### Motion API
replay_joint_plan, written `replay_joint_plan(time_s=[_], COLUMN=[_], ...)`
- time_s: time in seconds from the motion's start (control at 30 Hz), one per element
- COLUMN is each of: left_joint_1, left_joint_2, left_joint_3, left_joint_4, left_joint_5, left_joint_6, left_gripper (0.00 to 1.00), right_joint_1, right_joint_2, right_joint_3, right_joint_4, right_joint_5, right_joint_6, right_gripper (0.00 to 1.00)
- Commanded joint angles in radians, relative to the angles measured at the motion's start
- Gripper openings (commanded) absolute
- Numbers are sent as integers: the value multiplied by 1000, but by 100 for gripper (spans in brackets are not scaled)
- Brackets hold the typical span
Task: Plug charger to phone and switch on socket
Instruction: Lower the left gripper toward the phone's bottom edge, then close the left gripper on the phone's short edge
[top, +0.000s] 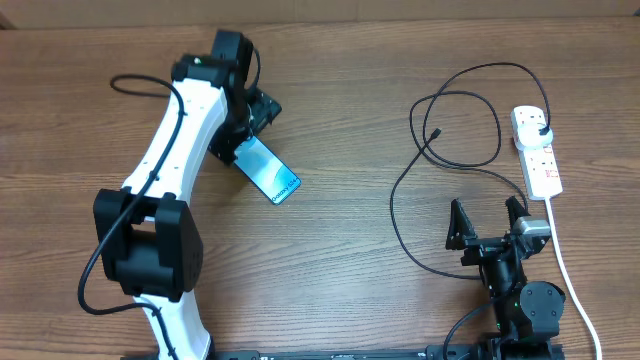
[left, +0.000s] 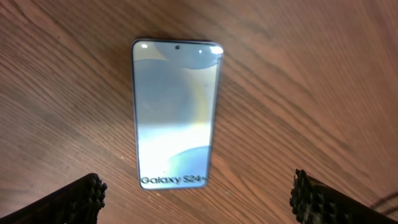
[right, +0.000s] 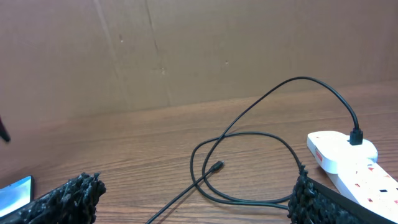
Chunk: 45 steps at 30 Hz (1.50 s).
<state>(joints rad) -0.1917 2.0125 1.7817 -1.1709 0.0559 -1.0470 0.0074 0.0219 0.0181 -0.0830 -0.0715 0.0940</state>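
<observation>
Phone (left: 176, 112), slim with a cyan screen, lies flat on the wooden table (top: 340, 290), just ahead of your left gripper's (left: 198, 185) spread fingers (left: 81, 199). Your right gripper (top: 488, 218) gapes empty. Pulling the thin black charger cable's (top: 392, 205) far-off connector tip (top: 436, 132) could drag the white power strip (top: 541, 168).

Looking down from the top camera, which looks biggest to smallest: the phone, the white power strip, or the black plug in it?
1. Power strip and phone: too alike to rank, and the phone is partly hidden.
2. Black plug: clearly smallest.
</observation>
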Motion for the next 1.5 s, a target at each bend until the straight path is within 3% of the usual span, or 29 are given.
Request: replay_joint_plan(time_s=[0.0, 0.3, 1.03, 1.27, 1.47], left_joint_1=[2, -13, -47, -50, -54], left_joint_2=[106, 274, 316, 316, 316], left_joint_3=[73, 74, 25, -42, -98], left_joint_4=[-48, -79, -95, -12, 61], left_joint_5=[0, 94, -64, -62, -62], left_joint_6=[24, 130, 134, 115, 116], left_gripper=[100, 100, 100, 100, 93], right_joint_1=[5, 5, 5, 5, 5], right_joint_2=[-2, -2, -2, -2, -2], right_joint_3=[-10, -10, -10, -10, -10], right_joint_4=[3, 3, 3, 3, 3], right_joint_5=[3, 3, 3, 3, 3], right_joint_6=[2, 2, 2, 2, 2], right_gripper=[100, 100, 100, 100, 100])
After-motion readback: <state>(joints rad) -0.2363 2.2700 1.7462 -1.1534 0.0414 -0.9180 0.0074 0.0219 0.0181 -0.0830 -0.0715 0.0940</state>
